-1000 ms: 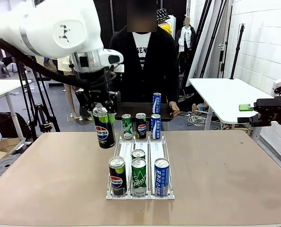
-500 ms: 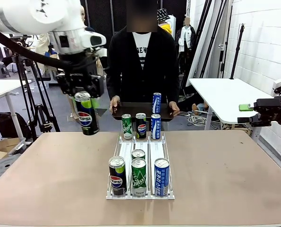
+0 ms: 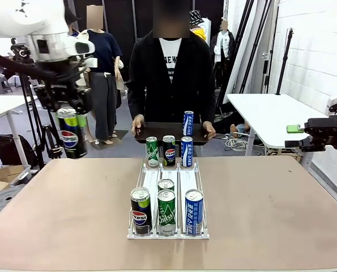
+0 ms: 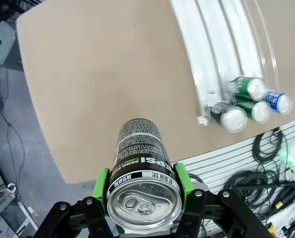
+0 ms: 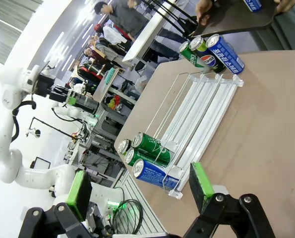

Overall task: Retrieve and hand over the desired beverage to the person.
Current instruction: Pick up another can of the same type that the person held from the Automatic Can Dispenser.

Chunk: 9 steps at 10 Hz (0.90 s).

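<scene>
Your left pincer (image 3: 71, 113) grips the Pepsi can (image 3: 70, 134) aloft over the bench's (image 3: 72, 192) left part, your right pincer (image 5: 137, 198) stands open, so retrieval is done and delivery to the person's (image 3: 169, 73) tray (image 3: 162, 131) remains.

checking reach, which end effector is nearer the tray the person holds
Left. The left end effector, gripping a pepsi can, hangs over the table's left part; the right end effector sits far right of the tray.
</scene>
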### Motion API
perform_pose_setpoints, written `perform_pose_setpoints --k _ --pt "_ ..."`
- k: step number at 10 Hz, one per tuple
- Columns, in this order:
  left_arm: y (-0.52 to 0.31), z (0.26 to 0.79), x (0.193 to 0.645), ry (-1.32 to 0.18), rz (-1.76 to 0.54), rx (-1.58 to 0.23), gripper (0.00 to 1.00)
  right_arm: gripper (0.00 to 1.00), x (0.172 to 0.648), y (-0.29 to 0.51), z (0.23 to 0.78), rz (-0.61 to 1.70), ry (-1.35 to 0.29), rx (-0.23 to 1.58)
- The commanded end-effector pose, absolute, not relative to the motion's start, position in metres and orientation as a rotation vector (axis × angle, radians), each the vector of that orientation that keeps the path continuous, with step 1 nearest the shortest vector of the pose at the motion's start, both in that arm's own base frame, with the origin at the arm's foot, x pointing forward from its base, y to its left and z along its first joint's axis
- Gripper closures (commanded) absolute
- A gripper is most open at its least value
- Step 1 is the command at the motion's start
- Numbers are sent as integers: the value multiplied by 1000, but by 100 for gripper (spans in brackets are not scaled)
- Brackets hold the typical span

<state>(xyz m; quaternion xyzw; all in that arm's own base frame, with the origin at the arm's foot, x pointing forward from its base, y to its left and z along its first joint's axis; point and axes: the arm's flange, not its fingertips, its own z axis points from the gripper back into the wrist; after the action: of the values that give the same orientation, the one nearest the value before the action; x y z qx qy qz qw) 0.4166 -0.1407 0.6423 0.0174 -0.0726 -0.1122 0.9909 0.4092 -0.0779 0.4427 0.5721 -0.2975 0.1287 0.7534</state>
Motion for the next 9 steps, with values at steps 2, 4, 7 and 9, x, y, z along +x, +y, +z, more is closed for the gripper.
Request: perform_pose_setpoints --k 2,4,7,9 --pt "-88 630 433 -190 -291 2 100 0 408 -77 444 282 -656 1261" --pt "-66 624 440 -209 -282 -31 100 0 408 -77 444 282 -656 1261" --pt "-63 621 445 -182 -264 -10 100 0 408 -77 444 282 -656 1261" --pt "-63 621 445 -182 -264 -10 100 0 408 -77 444 282 -656 1261"
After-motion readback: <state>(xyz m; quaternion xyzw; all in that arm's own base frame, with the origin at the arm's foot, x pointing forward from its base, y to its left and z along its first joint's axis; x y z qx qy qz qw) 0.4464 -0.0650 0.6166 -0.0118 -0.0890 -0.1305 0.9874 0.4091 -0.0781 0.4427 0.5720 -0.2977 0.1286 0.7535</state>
